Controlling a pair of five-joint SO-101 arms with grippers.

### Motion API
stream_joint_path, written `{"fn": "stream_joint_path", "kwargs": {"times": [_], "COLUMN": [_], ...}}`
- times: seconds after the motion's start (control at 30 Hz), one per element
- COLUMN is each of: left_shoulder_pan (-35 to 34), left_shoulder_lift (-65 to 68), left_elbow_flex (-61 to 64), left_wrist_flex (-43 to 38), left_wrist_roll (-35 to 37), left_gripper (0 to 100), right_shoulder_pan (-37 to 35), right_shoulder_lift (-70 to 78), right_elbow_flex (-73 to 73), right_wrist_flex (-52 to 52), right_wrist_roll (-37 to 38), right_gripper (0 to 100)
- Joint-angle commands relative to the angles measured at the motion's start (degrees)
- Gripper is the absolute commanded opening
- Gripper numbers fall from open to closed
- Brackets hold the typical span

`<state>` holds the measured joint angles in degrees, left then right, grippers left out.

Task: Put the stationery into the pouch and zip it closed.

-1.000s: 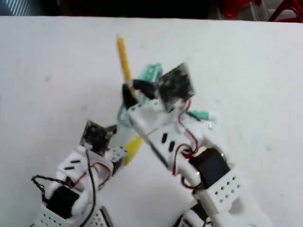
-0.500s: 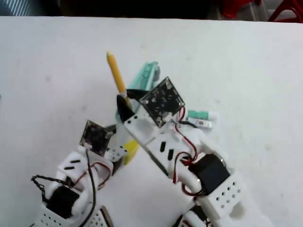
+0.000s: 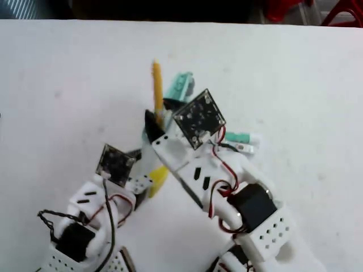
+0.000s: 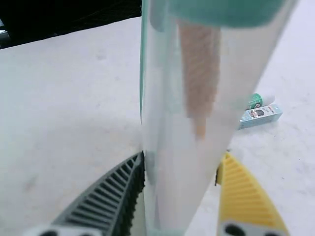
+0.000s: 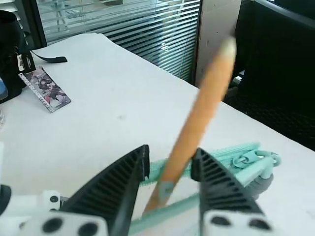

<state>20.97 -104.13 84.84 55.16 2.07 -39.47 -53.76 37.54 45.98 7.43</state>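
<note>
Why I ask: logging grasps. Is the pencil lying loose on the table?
No, the pencil is tilted upward, clamped between the fingers of the right pincer.

Pencil swung round again
The right gripper (image 3: 160, 115) has twisted, turning its pencil (image 3: 157, 85) from a leftward lean to point almost straight at the table's far edge, closer beside the green pouch (image 3: 180, 86).

White table (image 3: 57, 85), slatted window blinds (image 5: 123, 24) behind

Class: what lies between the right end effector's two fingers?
The right end effector grips a tilted orange pencil between its fingers, as the right wrist view shows; the pouch with its teal zipper lies behind it.
</note>
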Motion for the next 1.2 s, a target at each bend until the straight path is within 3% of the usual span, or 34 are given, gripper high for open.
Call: {"fn": "stream_joint_path", "kwargs": {"times": [0.0, 0.47, 0.63, 0.87, 1.17], "left_shoulder_pan": [-0.2, -0.2, -0.2, -0.2, -4.1], "left_shoulder_lift": [-0.2, -0.2, -0.2, -0.2, -0.2], "left_elbow_flex": [-3.2, -3.3, -4.1, -4.2, -4.5], "left_wrist_flex": [-0.4, -0.4, -0.4, -0.1, -0.4], "left_wrist_roll": [0.6, 0.8, 9.9, 10.0, 10.0], "left_gripper": [25, 25, 26, 28, 28], "right_shoulder_pan": [0.7, -1.9, -6.7, -5.5, -3.6], "right_shoulder_lift": [0.3, 0.3, 0.6, 0.3, 0.3], "right_elbow_flex": [0.3, 0.4, 0.9, 0.4, -17.9], "right_wrist_flex": [1.1, 1.2, 1.3, 1.3, 9.7], "right_wrist_roll": [-0.6, -0.2, -0.1, -0.1, -0.1], "right_gripper": [20.1, 20.1, 20.1, 20.1, 20.1]}}
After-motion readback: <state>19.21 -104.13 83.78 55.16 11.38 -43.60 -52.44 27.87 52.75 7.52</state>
